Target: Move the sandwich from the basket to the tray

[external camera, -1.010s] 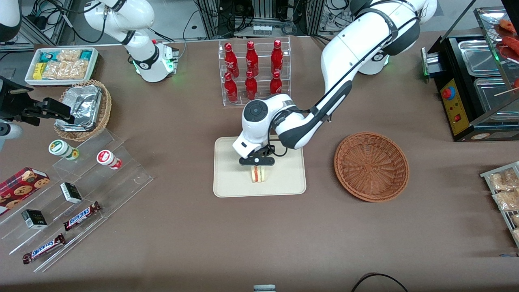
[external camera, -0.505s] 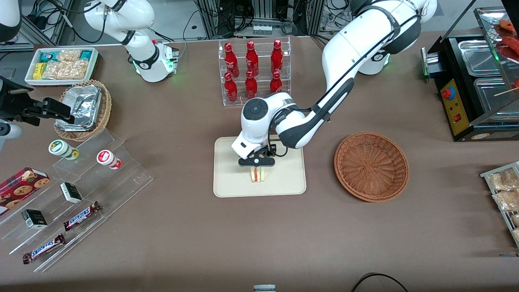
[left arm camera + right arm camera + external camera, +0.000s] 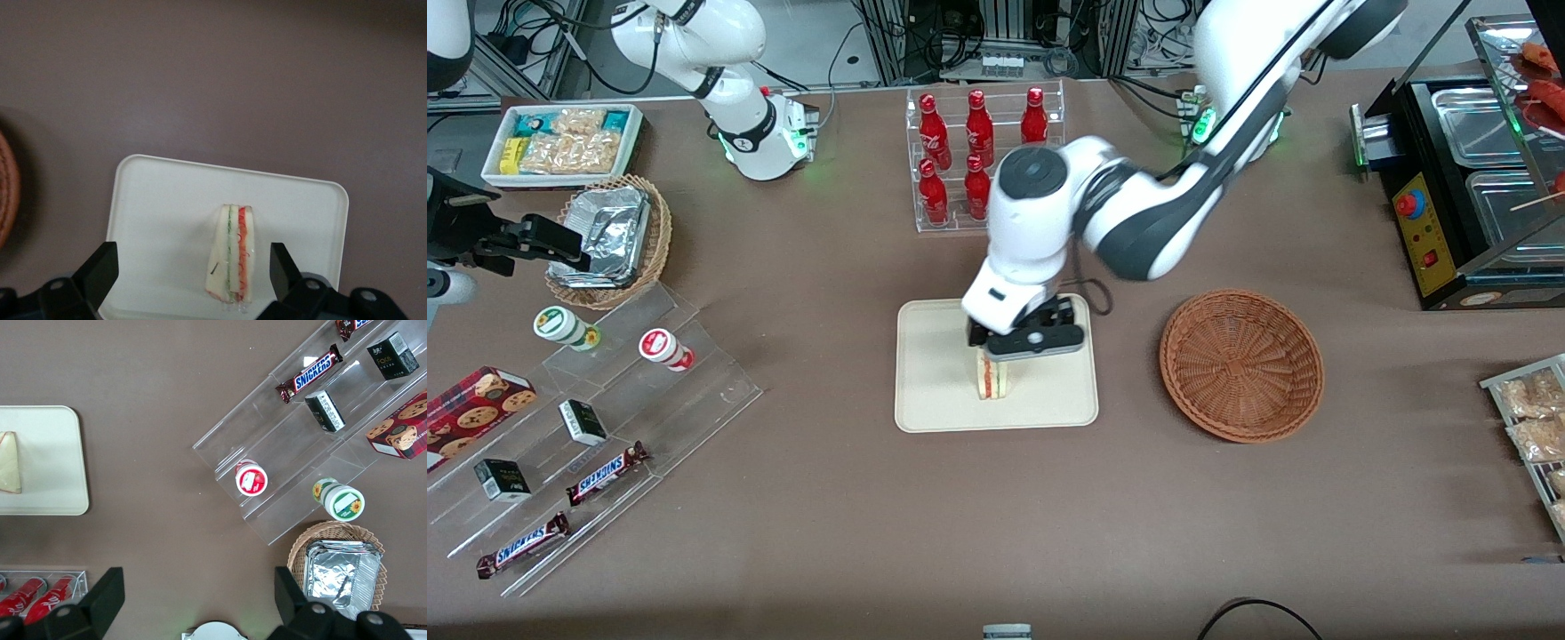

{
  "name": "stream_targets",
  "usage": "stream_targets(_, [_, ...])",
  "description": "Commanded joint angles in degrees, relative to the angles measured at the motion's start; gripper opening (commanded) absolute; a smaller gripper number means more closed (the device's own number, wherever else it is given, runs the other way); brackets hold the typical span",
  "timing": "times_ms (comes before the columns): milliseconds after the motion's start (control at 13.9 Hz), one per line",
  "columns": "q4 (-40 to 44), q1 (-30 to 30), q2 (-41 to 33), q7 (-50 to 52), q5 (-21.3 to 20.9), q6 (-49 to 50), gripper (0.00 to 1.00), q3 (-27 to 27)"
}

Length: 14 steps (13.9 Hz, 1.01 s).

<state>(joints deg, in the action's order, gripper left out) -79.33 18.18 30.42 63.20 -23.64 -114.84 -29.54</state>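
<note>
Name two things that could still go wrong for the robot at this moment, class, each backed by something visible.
1. The sandwich stands upright on its narrow edge on the tray; it might tip over.
2. The open gripper hangs well clear above it; sideways drift if lowered again could clip it.

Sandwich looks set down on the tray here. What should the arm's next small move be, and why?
Probably keep lifting the gripper straight up and away. Its fingers are open, apart from the sandwich, which stands on edge on the tray by itself; the basket holds nothing.
</note>
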Motion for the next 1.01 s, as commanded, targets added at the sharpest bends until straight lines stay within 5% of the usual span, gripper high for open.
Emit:
stream_targets(0, [-2.4,-5.7,-6.9,1.6,1.6,4.5,1.00,-0.1])
stream_targets(289, [-2.6,-13.4,-11.8,-1.7,4.0,12.8,1.00,-0.3])
stream_targets(722, [-3.5,-22.4,-17.3,-19.9,11.6,21.3,1.00,0.0])
stream_targets(938, [-6.3,-20.3,-21.5,-31.3,16.3,22.6,1.00,8.9])
